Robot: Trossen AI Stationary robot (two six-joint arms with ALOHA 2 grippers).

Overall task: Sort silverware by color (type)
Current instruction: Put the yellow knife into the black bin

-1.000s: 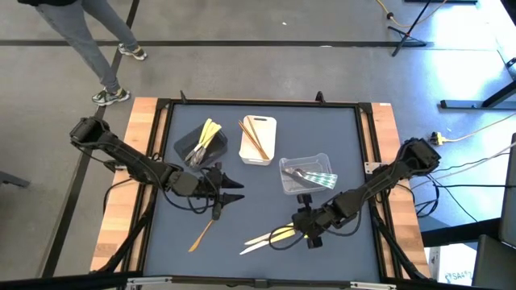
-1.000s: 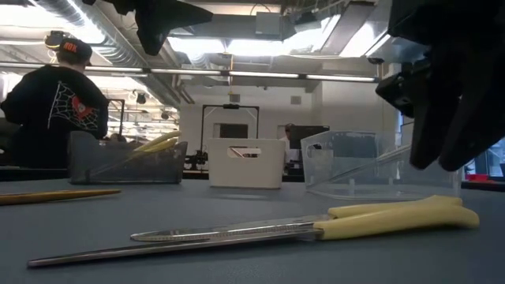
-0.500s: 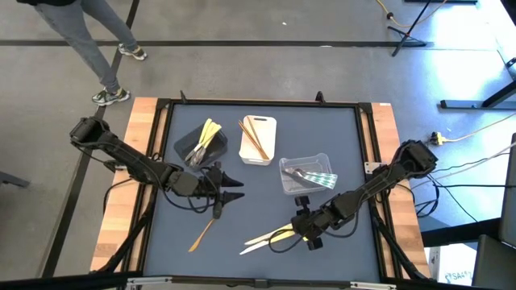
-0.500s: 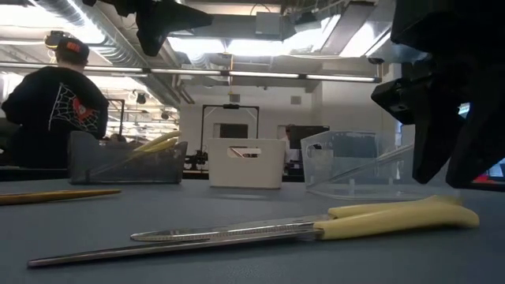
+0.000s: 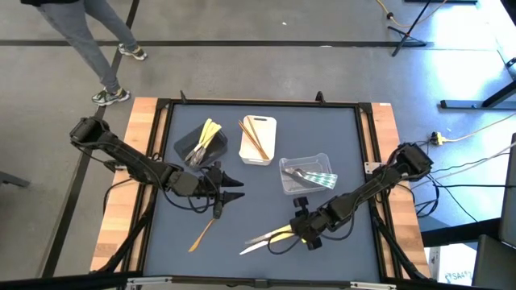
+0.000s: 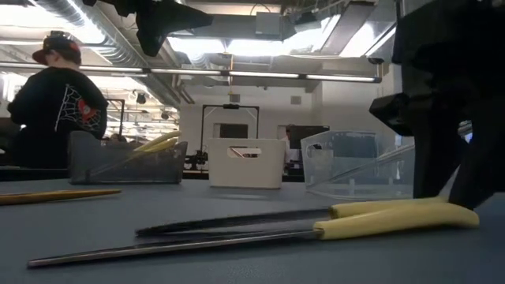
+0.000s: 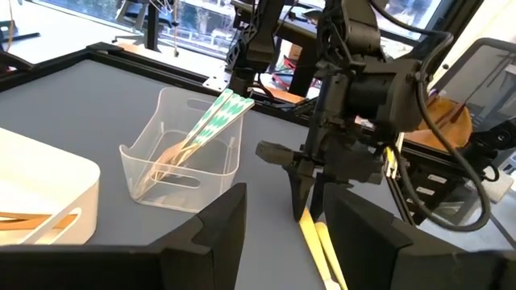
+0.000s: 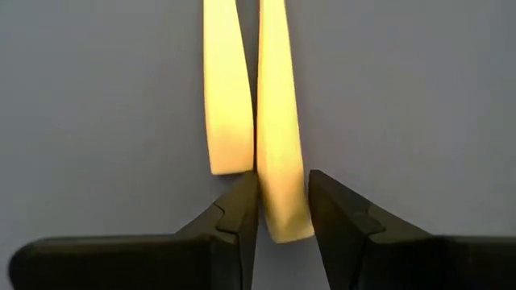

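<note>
Two yellow-handled utensils (image 5: 270, 238) lie flat, side by side, near the table's front edge, with their blades pointing toward the left edge. My right gripper (image 5: 305, 235) is low over their handle ends. It is open, and its fingers stand on either side of one handle's end (image 8: 282, 213). An orange-brown utensil (image 5: 201, 235) lies on the mat at the front left. My left gripper (image 5: 230, 189) hovers open and holds nothing, left of centre. My right gripper comes down slanting from the table's right side and straddles the free end of one yellow handle (image 8: 280, 201). One finger (image 8: 240, 213) stands between the two handles. Whether the fingers touch the handle, I cannot tell. The utensil lies flat on the mat.
A black tray (image 5: 187, 137) with yellow-handled pieces, a white tray (image 5: 270, 125) with orange-brown ones and a clear tray (image 5: 321, 159) with green-striped ones stand in a row at the back. A person (image 6: 55, 102) stands beyond the table's far left.
My right gripper has sunk toward the yellow handles and rolled slightly, so that its fingers now reach down beside them. Its opening has stayed the same.
</note>
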